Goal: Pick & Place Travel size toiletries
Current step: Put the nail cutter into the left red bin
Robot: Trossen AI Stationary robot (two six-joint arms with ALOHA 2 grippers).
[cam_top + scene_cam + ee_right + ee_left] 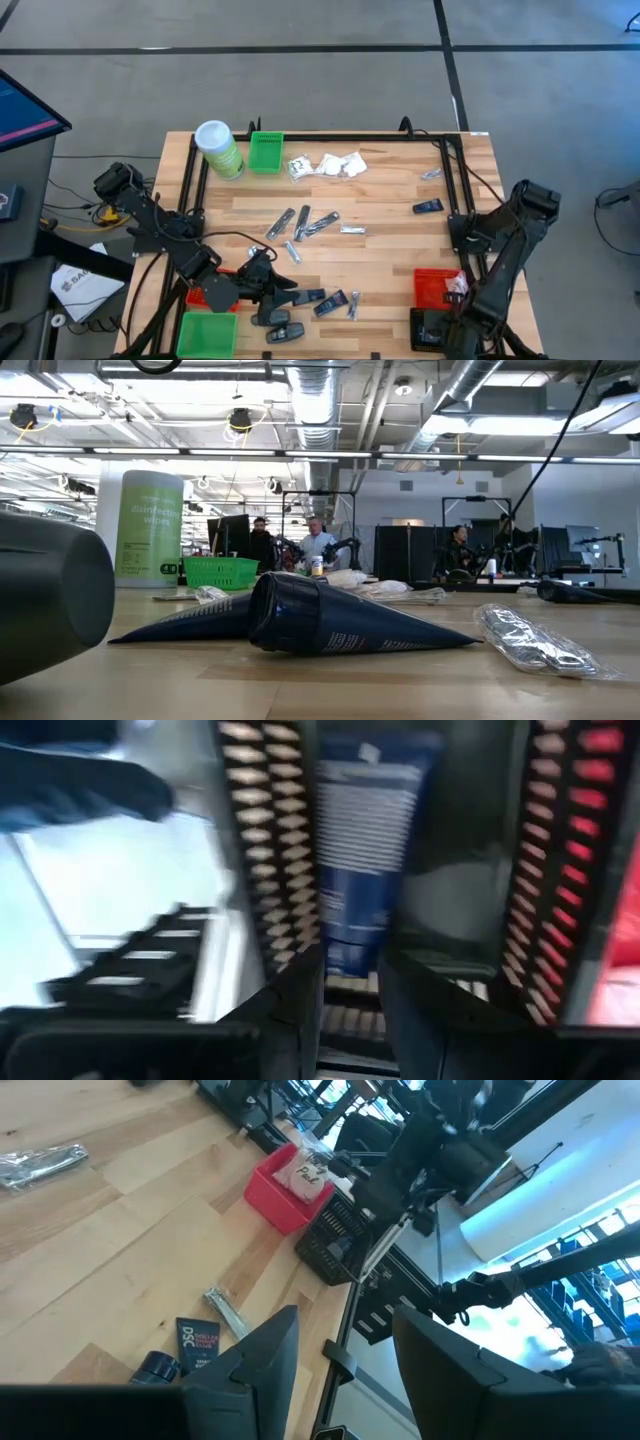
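Observation:
Travel size toiletries lie across the wooden table: white sachets (pixel 335 165), silvery tubes (pixel 305 222), dark blue packets (pixel 330 302) and black oval pieces (pixel 284 333). My right gripper (pixel 352 1005) is down over the black bin (pixel 432 328) at the near right, part open above a blue tube (pixel 360 840). In the high view its arm hides it. My left gripper (pixel 345 1370) hovers open above the near left of the table, level with nothing between its fingers, over a dark packet (pixel 197 1345) and a silvery tube (pixel 228 1312). My right gripper is above the near end of the blue tube (pixel 350 960), with nothing between its two fingers. The fingers come from above, pointing down toward the tube. The tube is below them between the black bin's latticed walls (pixel 265 850). Whether its far end rests on the floor of the bin, I cannot tell.
A red bin (pixel 438 283) with a white sachet in it stands just beyond the black bin. A green bin (pixel 265 152) and a tall green canister (pixel 219 148) stand at the far left. Another green bin (pixel 205 335) and a red one (pixel 210 296) sit near left. A black frame edges the table.

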